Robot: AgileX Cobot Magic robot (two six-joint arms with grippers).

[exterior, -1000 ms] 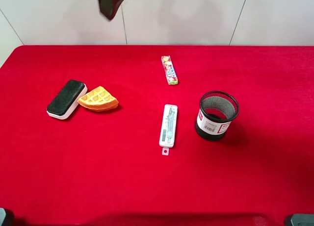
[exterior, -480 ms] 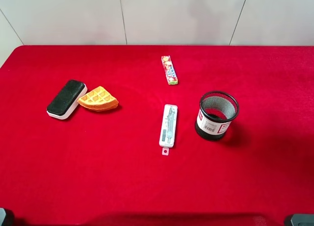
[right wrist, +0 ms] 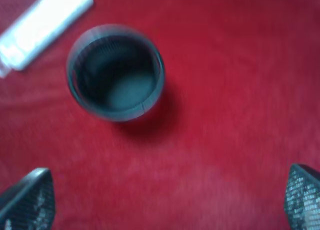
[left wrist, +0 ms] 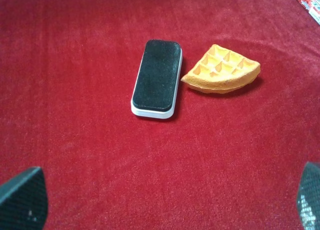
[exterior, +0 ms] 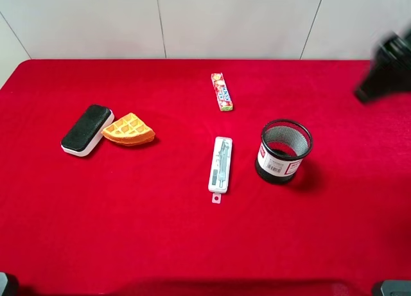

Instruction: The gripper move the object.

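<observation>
Your right gripper (right wrist: 165,200) hung spread wide to the right of one mesh cup (right wrist: 115,72); your left gripper (left wrist: 165,202) gaped empty away from one waffle (left wrist: 222,69), which lay touching one eraser (left wrist: 157,78) on the red cloth (exterior: 160,232)

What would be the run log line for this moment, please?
waffle: untouched, beside eraser | left claw: open, away from them | right claw: open, right of cup

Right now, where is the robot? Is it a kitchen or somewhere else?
Probably a test table for robots, not a kitchen. A red cloth covers it, plain white wall panels stand behind, and odd items lie spaced out: a toy waffle, an eraser, a mesh cup.
</observation>
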